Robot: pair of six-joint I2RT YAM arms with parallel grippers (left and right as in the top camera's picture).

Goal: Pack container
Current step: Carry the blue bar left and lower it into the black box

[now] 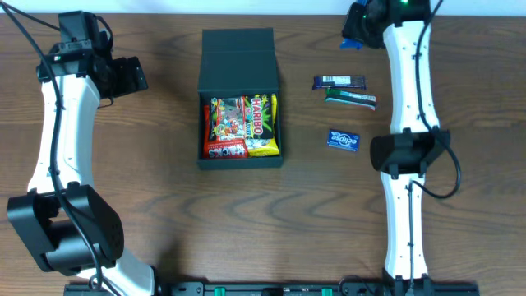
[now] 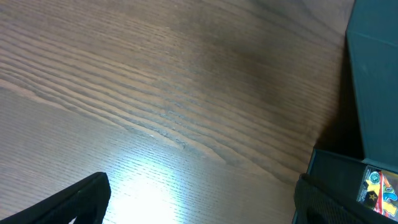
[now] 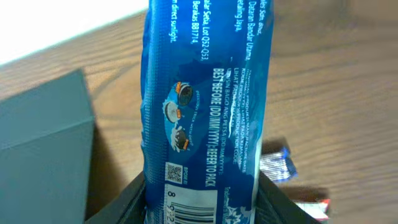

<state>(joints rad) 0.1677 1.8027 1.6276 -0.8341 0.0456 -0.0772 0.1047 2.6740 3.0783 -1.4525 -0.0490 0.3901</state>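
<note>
The container (image 1: 241, 152) sits on the wooden surface (image 1: 164, 189) between the two arms. Its hinged lid (image 1: 238, 51) is folded back flat on the far side. Inside it lie a multicoloured Haribo bag (image 1: 265, 123) and, beside that, other colourful packets (image 1: 226, 125) that fill the remaining floor.

The left end effector (image 1: 133, 76) hovers over bare wood on the container's left, near its far corner. Its fingers (image 2: 81, 202) stand wide apart with nothing between them, and the wrist view catches the container's wall at its right edge.

The right end effector (image 1: 356, 34) is beyond the container's far right corner, well apart from it. It is clamped on a long blue packet (image 3: 205, 93), which stands up between the two fingers (image 3: 127, 202) with its printed back facing the wrist camera.

To the container's right, three items lie on the surface: a dark bar (image 1: 339, 80), a green bar (image 1: 351, 98) just beside it, and a small blue pouch (image 1: 343, 141) nearer the robot's base.
</note>
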